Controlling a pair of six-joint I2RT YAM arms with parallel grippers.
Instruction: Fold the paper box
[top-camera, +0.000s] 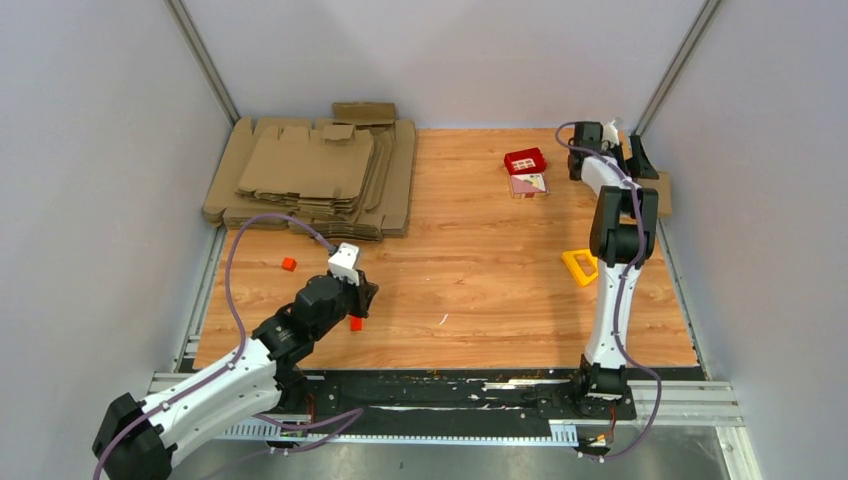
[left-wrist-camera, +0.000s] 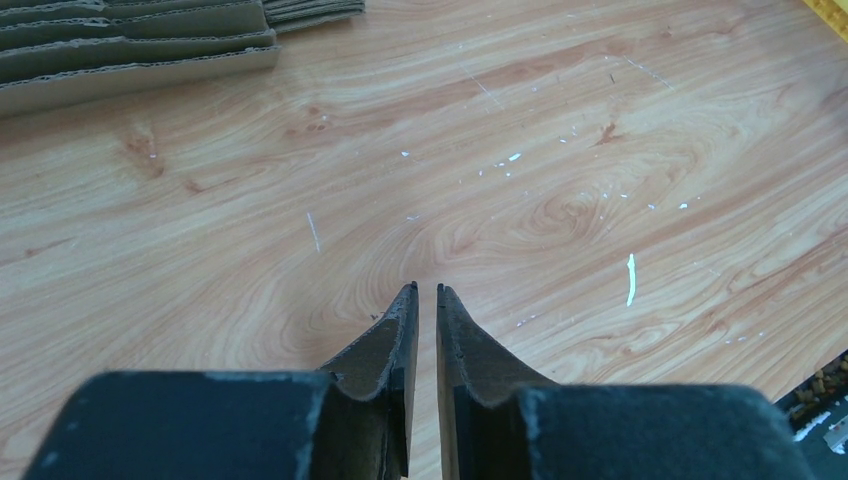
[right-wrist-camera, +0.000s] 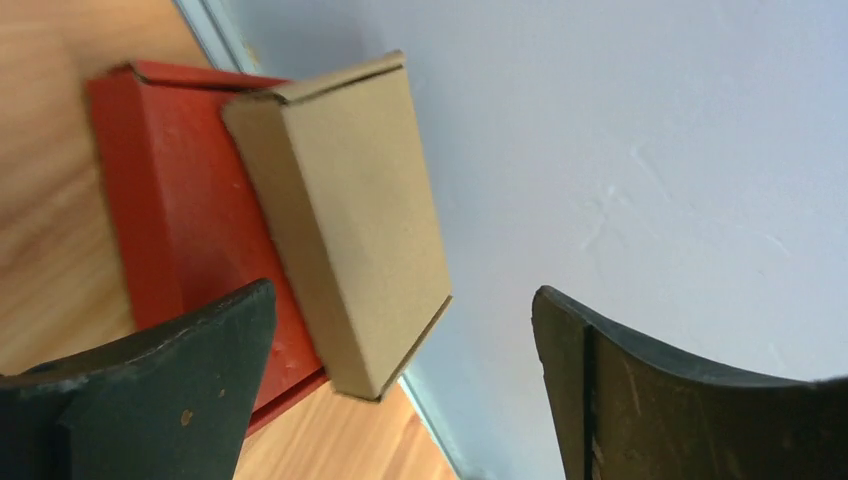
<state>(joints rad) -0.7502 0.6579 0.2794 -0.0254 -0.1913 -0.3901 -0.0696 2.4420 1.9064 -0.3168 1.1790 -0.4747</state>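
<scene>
The stack of flat cardboard blanks (top-camera: 315, 180) fills the far left corner of the table (top-camera: 470, 290). Just before the stack lies a small block (top-camera: 288, 264); a second block (top-camera: 356, 323) lies farther forward, slightly right. Right of the stack, level with it, sits a lidded case (top-camera: 525, 160). Farther right and forward lies a flat frame (top-camera: 580, 266). Farthest right, by the wall (right-wrist-camera: 650, 150), the paper box (right-wrist-camera: 345, 220) rests on a larger box (right-wrist-camera: 160, 190).
</scene>
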